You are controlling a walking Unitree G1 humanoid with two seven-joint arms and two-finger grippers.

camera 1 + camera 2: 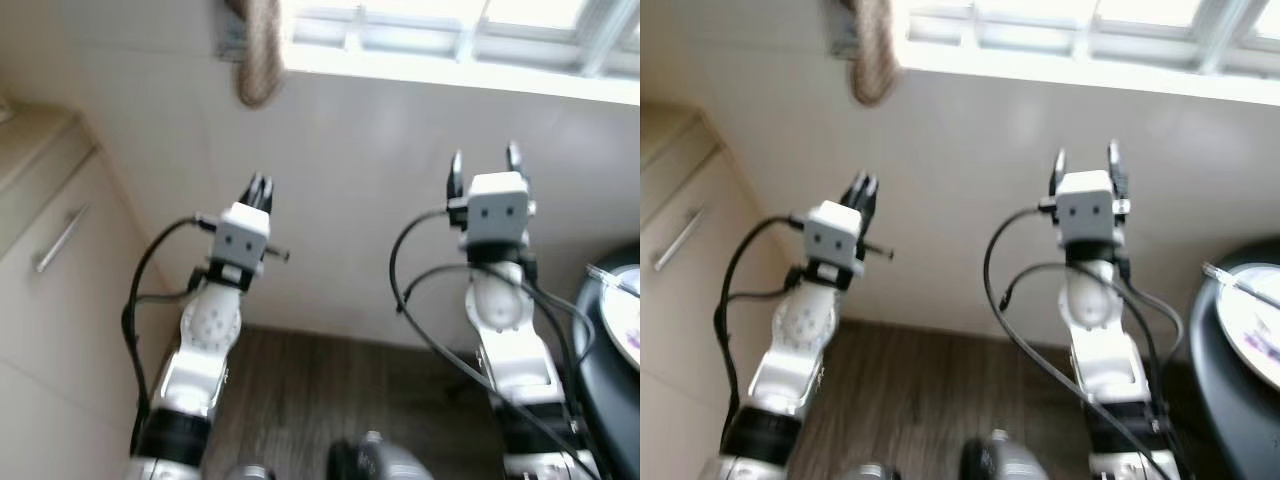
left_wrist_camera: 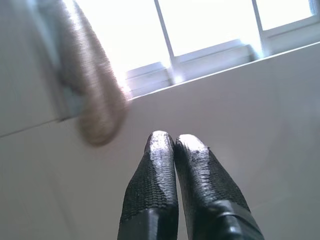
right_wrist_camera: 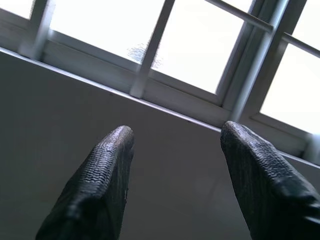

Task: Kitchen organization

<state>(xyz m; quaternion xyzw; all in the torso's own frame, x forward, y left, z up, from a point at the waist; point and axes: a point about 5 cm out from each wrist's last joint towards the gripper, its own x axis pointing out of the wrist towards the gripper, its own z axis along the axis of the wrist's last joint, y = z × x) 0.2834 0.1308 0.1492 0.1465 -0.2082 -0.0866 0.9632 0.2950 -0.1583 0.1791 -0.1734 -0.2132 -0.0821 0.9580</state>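
Observation:
Both arms are raised in front of a white tiled wall below a window. My left gripper [image 1: 260, 186] is shut with nothing between its fingers [image 2: 152, 170], which point up toward a hanging beige towel [image 1: 258, 50]. To its right my right gripper [image 1: 485, 158] stands open and holds nothing, its fingers [image 3: 107, 165] aimed at the window frame. At the far right a white plate [image 1: 622, 315] with a utensil across it sits on a dark round table [image 1: 600, 400].
A beige cabinet [image 1: 45, 300] with a metal bar handle [image 1: 60, 238] stands on the left under a countertop. A window sill [image 1: 450, 70] runs along the top of the wall. Dark wood floor [image 1: 340, 400] lies below between the arms.

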